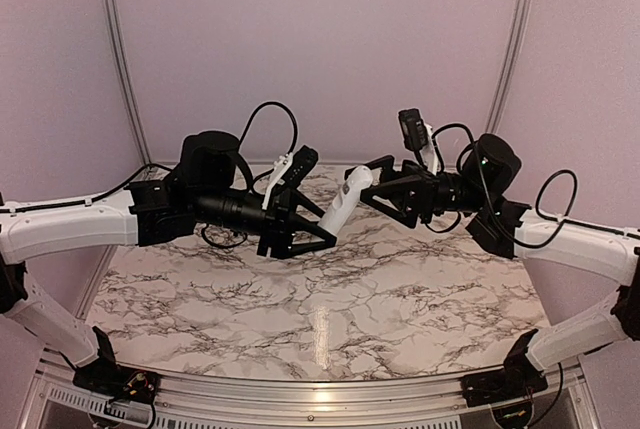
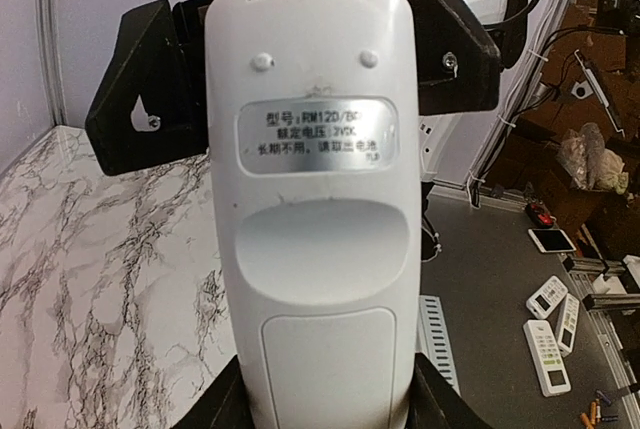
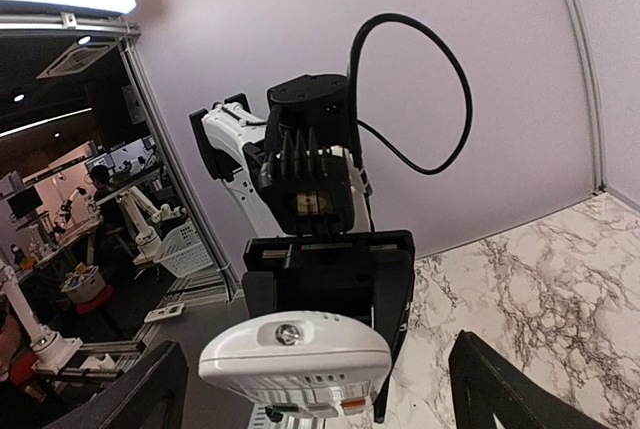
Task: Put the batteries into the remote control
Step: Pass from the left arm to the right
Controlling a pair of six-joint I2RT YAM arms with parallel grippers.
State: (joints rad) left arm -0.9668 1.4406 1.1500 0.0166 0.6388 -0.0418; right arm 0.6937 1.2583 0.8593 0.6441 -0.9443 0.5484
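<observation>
Lengthwise, the slim white rectangular plastic remote control [image 1: 343,201] bridges both arms: the left tool [image 1: 315,234] pinches one end, while the right tool [image 1: 381,189] is spread around the other, not touching.

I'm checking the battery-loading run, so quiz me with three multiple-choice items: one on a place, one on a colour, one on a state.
1. Where is the slim white plastic remote control relative to the marble-patterned table? A lying on it; B held in the air above it; C under it.
2. Its back label is: A silver; B red; C green.
3. The right gripper is: A open; B shut on the remote; C out of view.
B, the left gripper holds it aloft; A, the left wrist view shows silver; A, its fingers stand clear of the remote.
</observation>
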